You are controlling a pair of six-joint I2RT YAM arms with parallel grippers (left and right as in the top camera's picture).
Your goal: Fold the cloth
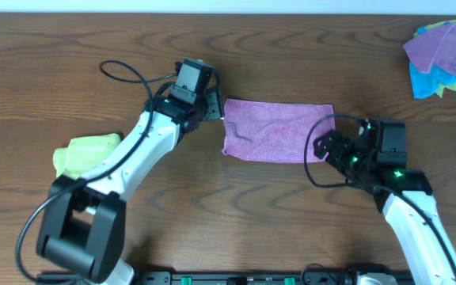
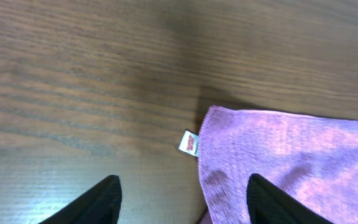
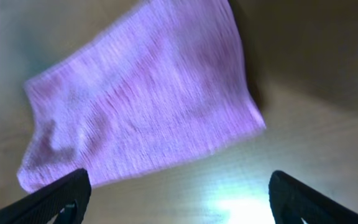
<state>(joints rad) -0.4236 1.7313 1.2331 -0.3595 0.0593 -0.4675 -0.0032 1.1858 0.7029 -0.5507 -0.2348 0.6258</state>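
While the cloth (image 1: 278,131) lies flat, left gripper (image 2: 182,183) jaws parted, empty, right gripper (image 3: 179,177) jaws wide, empty

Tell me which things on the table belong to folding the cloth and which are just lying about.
For the job: lilac cloth; left pincer, open; right pincer, open.
Lying about: lime-green cloth; multicoloured heap of cloths.
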